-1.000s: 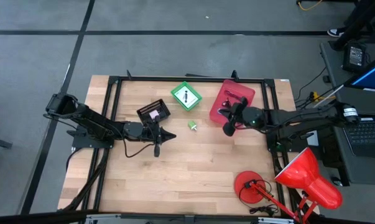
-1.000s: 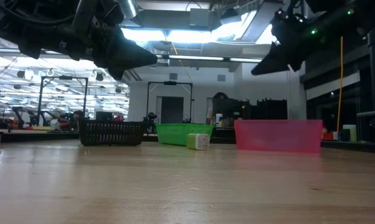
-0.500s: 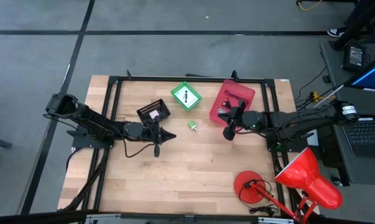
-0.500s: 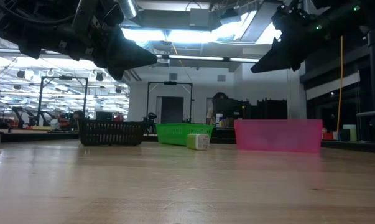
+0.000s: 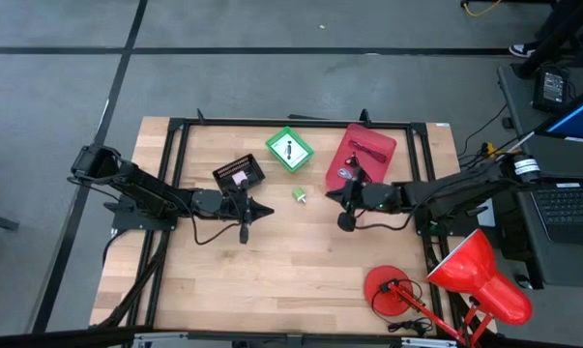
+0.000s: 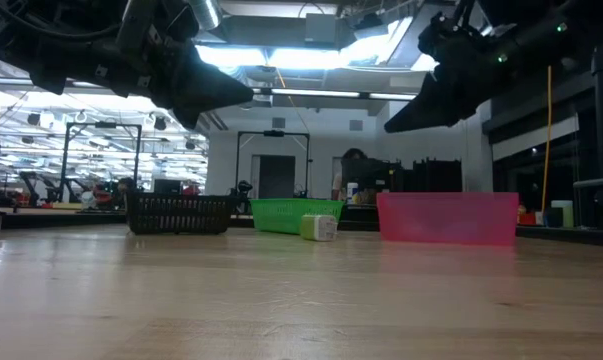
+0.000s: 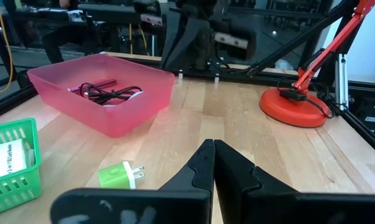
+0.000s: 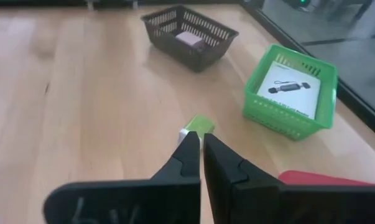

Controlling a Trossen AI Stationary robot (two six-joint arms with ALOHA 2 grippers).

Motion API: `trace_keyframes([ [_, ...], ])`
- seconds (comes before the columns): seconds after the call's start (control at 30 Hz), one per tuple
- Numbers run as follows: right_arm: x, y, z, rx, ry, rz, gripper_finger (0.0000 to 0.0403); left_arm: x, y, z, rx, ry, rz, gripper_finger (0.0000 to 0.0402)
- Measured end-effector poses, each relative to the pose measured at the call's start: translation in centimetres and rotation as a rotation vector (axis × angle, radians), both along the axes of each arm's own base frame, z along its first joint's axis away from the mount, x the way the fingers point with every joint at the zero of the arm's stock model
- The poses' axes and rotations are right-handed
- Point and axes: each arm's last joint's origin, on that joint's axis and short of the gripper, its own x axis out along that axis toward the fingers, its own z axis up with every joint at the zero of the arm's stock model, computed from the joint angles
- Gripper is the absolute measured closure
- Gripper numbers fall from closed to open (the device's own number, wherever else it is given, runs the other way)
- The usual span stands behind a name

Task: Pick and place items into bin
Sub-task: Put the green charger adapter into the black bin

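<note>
Right end effector (image 5: 341,207) clenched, empty, hovers right of green charger (image 5: 299,195) | charger lies just beyond its fingertips, left of pink bin (image 5: 361,155) | left end effector (image 5: 264,211) clenched, farther off

text: none legible | white card (image 8: 290,91): print too small

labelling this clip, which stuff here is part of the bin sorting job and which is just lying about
Part of the job:
- small green plug-in charger loose on the wooden table
- pink plastic bin holding black and red cables
- green plastic basket holding a white card
- black mesh basket
- right pincer, shut, near the charger

Just lying about:
- red desk lamp
- laptop beside the table
</note>
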Motion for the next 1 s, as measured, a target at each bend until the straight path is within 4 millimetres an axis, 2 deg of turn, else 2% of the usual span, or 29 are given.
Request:
trace_keyframes([
  [0.33,1.2,0.2,-1.1,0.045,-0.026,-0.001,0.0399,0.0,-0.1,0.0,-0.061,-0.009,0.007,0.0398],
  [0.47,1.4,0.3,-1.5,0.074,-0.015,0.033,0.0401,0.0,0.2,0.0,0.067,0.012,-0.027,0.0398],
  [0.6,1.5,0.4,-1.7,0.104,-0.016,0.021,0.0402,0.3,1.2,-0.1,0.073,0.028,-0.073,0.0398],
  [0.83,1.5,0.5,-1.8,0.119,-0.019,0.02,0.0403,1.7,3.9,0.2,0.017,0.248,-0.064,0.0398],
  [1.0,1.5,0.7,-1.7,0.117,-0.019,0.027,0.0403,2.9,5.1,1.9,0.091,0.374,-0.053,0.0398],
])
